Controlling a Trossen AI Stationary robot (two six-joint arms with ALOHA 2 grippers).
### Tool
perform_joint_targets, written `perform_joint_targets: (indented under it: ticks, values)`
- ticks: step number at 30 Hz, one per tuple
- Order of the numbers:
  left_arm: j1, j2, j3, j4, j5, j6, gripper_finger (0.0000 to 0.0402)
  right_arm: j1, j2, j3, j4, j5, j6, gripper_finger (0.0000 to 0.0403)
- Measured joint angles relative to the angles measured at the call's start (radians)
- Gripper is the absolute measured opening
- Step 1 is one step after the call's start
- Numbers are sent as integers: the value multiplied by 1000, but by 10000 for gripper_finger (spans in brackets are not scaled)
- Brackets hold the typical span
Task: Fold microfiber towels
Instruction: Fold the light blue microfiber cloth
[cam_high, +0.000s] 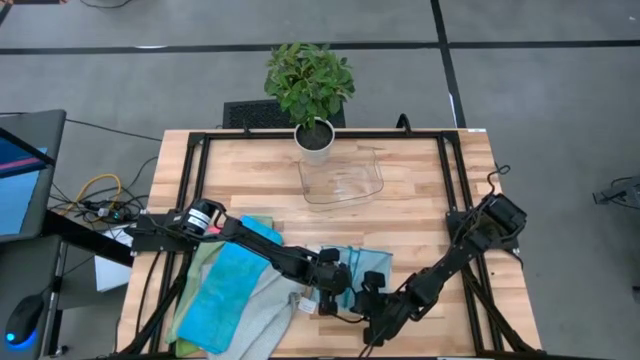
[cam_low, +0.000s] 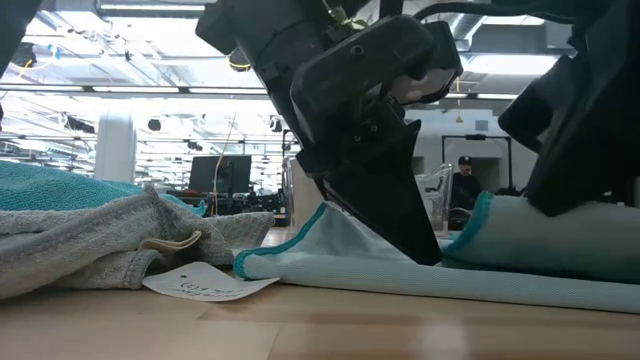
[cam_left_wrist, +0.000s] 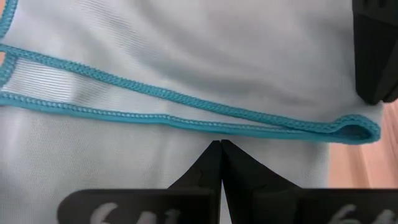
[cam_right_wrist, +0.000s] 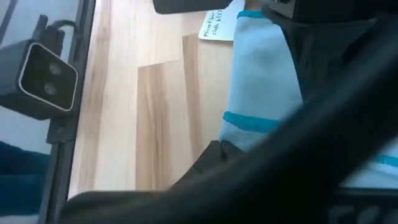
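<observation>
Teal-edged towel (cam_left_wrist: 186, 68) under left fingers (cam_left_wrist: 205, 177)

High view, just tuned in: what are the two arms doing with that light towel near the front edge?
Both arms are working the light grey towel with teal edging at the front of the table. The left end effector is shut, its tips pressed down on the cloth just by a folded-over teal hem. The right end effector sits right beside it at the same towel; its grip is unclear. A pile of other towels lies to the left, unfolded.
</observation>
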Motion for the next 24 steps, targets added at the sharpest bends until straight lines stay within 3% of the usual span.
perform_joint_targets:
  ticks: [10, 18, 24]
  values:
    - [0, 0, 0, 4, 0, 0, 0, 14, 13, -6, 14, 3, -3, 24]
    - [3, -1, 1, 2, 23, -14, 0, -3, 55, -3, 24, -46, 20, 85]
    - [22, -50, 34, -34, 59, -1, 0, -7, -18, 3, 7, -35, 29, 115]
